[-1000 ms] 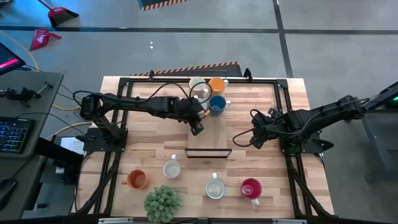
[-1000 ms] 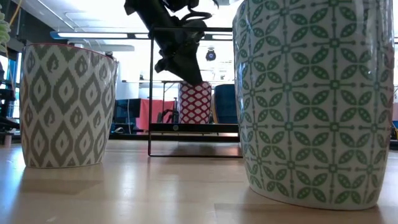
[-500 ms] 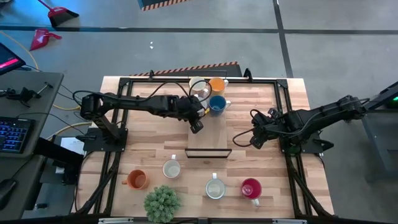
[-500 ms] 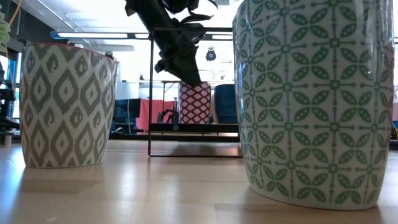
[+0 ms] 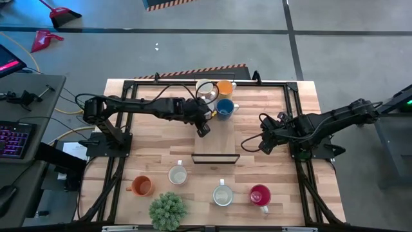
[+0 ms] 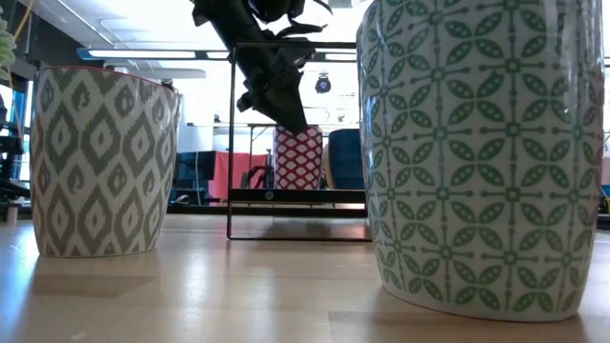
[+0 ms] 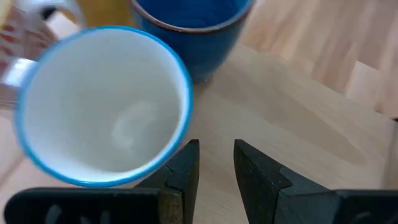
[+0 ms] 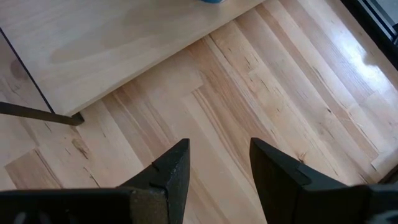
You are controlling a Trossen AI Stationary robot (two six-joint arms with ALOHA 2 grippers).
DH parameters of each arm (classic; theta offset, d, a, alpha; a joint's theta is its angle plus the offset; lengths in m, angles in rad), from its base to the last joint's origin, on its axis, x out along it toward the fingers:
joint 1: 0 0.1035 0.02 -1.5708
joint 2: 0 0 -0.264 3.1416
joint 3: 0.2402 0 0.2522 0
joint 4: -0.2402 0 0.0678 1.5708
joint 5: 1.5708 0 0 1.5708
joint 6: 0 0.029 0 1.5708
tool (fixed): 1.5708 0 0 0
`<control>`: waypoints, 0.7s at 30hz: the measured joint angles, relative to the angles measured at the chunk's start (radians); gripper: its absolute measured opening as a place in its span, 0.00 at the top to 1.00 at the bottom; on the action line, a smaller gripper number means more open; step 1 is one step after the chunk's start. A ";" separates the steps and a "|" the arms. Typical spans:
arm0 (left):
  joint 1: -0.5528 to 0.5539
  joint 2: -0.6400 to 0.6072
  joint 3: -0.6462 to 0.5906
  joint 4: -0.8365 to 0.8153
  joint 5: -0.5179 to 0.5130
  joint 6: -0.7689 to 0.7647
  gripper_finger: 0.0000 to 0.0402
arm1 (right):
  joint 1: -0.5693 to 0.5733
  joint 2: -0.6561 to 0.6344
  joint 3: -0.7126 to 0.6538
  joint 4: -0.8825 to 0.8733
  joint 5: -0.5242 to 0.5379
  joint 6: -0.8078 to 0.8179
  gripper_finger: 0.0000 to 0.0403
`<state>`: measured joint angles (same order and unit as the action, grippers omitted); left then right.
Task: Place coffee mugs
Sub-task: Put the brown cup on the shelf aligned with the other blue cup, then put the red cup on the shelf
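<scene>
Left wrist view first, since it sits closest to my work. My left gripper [image 7: 216,148] hangs over the raised wooden board [image 7: 298,93], its fingers parted by a narrow gap with only bare wood showing between them, so it holds nothing. Just beside one fingertip stands the blue-rimmed white mug [image 7: 102,106], upright and empty, its wall outside my fingers rather than between them. I cannot make out its handle from here.

Right behind it stands the blue mug [image 7: 186,31], close enough that I cannot tell whether the two touch. The high view shows the orange mug [image 5: 224,87] just past that, all clustered at the far edge of the table [image 5: 283,116].

I judge these mugs to be stiff glazed ceramic. They should be light enough for one gripper, but slick on the outside and liable to chip if knocked together. The rim looks like the best hold, with one finger inside and one outside on the side facing away from the neighbours. A squeeze across the round body would likely slip.

Farther off, my right gripper [image 8: 217,149] waits over bare wood by the board's edge, fingers partly open and empty. The red-pink mug [image 5: 260,194] stands well apart in the row along the near side.
</scene>
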<state>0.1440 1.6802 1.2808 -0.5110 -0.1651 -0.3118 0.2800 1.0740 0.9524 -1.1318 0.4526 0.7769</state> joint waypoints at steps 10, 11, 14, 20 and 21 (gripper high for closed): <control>-0.033 -0.014 0.001 -0.207 0.083 -0.045 0.78 | 0.000 0.000 0.000 -0.001 -0.014 0.000 0.65; -0.037 -0.019 0.003 -0.240 0.078 -0.052 0.78 | 0.000 0.000 0.000 -0.001 -0.016 0.000 0.65; -0.040 -0.058 0.011 -0.387 0.074 -0.067 0.78 | 0.000 -0.001 0.000 0.000 -0.019 0.001 0.65; -0.061 -0.211 0.012 -0.566 0.074 -0.115 0.78 | 0.009 -0.003 0.000 0.043 -0.034 -0.063 0.65; -0.070 -0.243 0.009 -0.604 0.072 -0.125 0.78 | 0.014 -0.008 0.000 0.058 -0.034 -0.088 0.65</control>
<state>0.0736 1.4371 1.2902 -1.1153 -0.0927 -0.4371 0.2935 1.0661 0.9527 -1.0742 0.4187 0.6886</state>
